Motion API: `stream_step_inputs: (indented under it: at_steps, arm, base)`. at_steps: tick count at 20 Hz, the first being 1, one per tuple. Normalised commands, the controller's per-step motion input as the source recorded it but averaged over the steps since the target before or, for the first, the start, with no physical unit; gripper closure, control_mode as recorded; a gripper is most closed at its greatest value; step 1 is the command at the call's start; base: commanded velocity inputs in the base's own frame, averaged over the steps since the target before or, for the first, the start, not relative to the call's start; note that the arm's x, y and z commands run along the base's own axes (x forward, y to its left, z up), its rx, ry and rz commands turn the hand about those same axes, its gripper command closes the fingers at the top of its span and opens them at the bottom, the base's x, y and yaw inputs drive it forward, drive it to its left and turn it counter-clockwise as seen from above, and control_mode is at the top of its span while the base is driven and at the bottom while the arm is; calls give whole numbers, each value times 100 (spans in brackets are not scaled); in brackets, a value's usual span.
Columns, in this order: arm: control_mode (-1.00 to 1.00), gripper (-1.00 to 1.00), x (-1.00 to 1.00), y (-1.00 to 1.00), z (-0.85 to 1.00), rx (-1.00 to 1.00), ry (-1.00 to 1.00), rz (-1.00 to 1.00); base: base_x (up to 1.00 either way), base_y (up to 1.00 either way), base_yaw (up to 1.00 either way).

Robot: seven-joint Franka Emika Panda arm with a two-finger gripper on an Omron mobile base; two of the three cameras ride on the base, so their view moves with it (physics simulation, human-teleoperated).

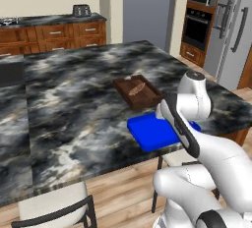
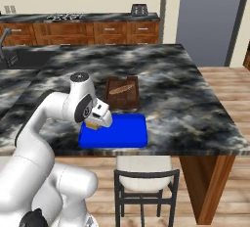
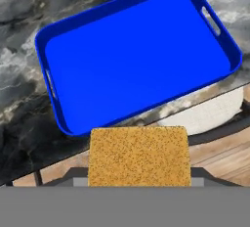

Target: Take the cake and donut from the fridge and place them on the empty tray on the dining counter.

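Probably light, soft and crumbly, the cake [image 3: 138,155], best pinched gently across its flat sides rather than squeezed hard. Clamped partway shut on that tan square, the gripper [image 2: 93,123], holding it close under the hand. Just ahead of and below the hand, bare on the dining counter [image 3: 19,99], the blue tray [image 3: 53,35], with the cake hanging over its near edge.

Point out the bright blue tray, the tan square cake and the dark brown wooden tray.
Bright blue tray [image 3: 136,59]: hand view, bare floor.
Tan square cake [image 3: 139,156]: hand view, top face.
Dark brown wooden tray [image 2: 131,102]: right base view, right rim.
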Motion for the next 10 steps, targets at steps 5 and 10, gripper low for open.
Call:
stream_step_inputs:
  at_steps: [5, 10]
  arm:
    - [-100, 100, 29, 16, -27, -7, 1, 9]
    - [-100, 100, 42, 12, -29, 0, 6, 7]
  base:
    - [0, 0, 0]
    - [0, 0, 0]
